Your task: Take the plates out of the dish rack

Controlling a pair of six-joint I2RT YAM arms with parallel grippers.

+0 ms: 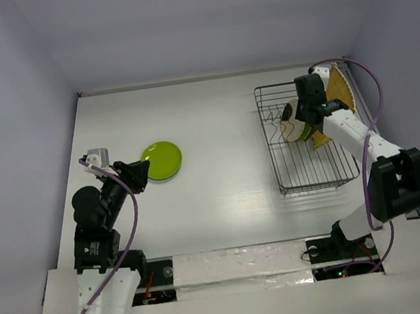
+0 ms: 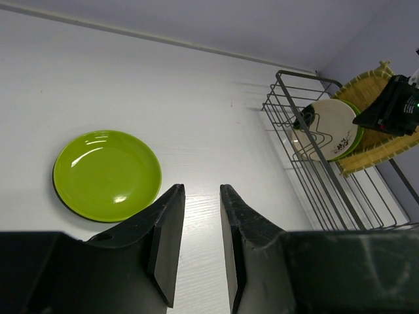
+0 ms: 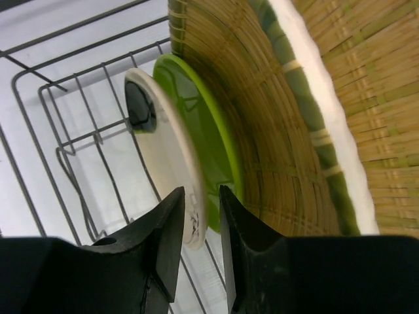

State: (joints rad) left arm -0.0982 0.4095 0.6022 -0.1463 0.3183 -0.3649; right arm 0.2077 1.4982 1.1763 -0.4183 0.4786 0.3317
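At the dish rack (image 1: pixel 304 169), the right gripper (image 3: pixel 201 196) straddled the cream plate (image 3: pixel 167 147), grip unclear; next, I judged, it needed clamping and lifting clear. The left gripper (image 2: pixel 201 190) hung open, empty.

We get bright, even light from overhead; the white table (image 1: pixel 214 125) reads clean and the walls take a lilac tint. Shadows are faint: thin lines under the rack (image 1: pixel 304 164) and a soft dark rim beneath the green plate (image 2: pixel 107 173), which shows pale glare toward 11 o'clock. The left gripper (image 2: pixel 201 190) and right gripper (image 3: pixel 201 196) sit at 6 o'clock as near-black shapes with little detail. Rack wires bow toward 9 o'clock in the right wrist view.
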